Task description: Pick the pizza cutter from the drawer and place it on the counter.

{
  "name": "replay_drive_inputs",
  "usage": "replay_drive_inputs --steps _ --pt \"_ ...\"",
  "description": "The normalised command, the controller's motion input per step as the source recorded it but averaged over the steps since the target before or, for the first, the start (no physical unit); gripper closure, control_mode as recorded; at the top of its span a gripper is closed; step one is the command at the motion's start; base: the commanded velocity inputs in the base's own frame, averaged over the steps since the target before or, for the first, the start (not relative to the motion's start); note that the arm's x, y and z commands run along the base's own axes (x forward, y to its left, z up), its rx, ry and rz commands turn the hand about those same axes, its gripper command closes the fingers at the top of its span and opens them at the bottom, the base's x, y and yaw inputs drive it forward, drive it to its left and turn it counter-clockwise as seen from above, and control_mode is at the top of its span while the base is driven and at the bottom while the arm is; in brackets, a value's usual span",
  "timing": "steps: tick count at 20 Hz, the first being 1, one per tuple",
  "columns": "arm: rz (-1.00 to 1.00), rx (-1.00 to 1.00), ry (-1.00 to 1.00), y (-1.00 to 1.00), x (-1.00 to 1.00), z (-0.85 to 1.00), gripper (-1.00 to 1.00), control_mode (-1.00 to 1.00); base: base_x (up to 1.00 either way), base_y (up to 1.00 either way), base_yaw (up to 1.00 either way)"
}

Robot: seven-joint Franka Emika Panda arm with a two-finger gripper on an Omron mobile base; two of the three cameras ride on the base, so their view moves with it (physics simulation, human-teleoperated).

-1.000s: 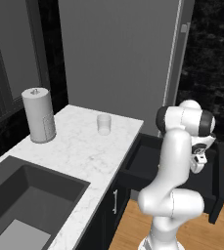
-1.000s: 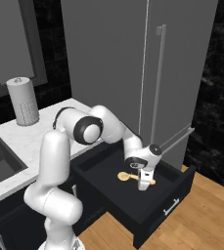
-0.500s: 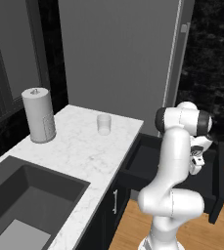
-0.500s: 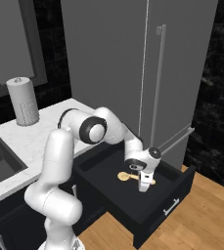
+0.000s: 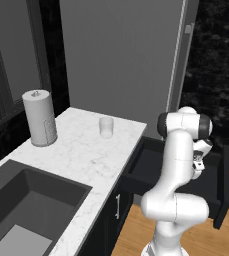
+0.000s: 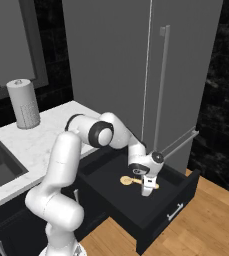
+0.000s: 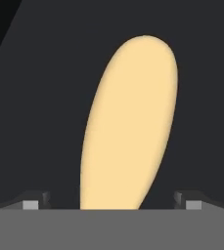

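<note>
Fingers of the gripper [image 6: 147,190] stood spread wide, one to each side of the pizza cutter [image 6: 136,181], with nothing pinched between them; in the hand view the two dark fingertips [image 7: 34,201] sat at the far left and right, well apart from the tan handle of the cutter [image 7: 129,128] that ran up between them. Whether the tips touched the drawer floor could not be told. The pizza cutter lay flat on the floor of the drawer [image 6: 163,204], its round disc end toward the arm and its handle passing under the hand; the drawer stood pulled out below the counter [image 6: 38,133], its flat black front panel toward the wooden floor [image 6: 212,220]. From the left base view the arm bent down over the open drawer [image 5: 219,189]; on the counter [image 5: 76,155] stood a translucent cup [image 5: 106,127] near the back edge and a paper-towel roll [image 5: 40,118] further left, with the dark sink [image 5: 26,206] cut in nearer the camera.
</note>
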Motion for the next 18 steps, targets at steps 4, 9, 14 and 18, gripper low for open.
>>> replay_drive_inputs --steps 4,9,14,18 --pt "0.0 0.0 0.0 0.0 0.2 -0.38 -1.0 -1.0 0.0 0.0 0.0" --pt "0.0 0.0 0.0 0.08 0.03 -0.45 1.0 -1.0 0.0 0.0 0.0" --pt "0.0 0.0 0.02 0.08 -0.06 -0.47 1.0 -1.0 0.0 0.0 0.0" --pt "0.0 0.0 0.02 0.0 -0.22 -0.29 1.0 -1.0 0.0 0.0 0.0"
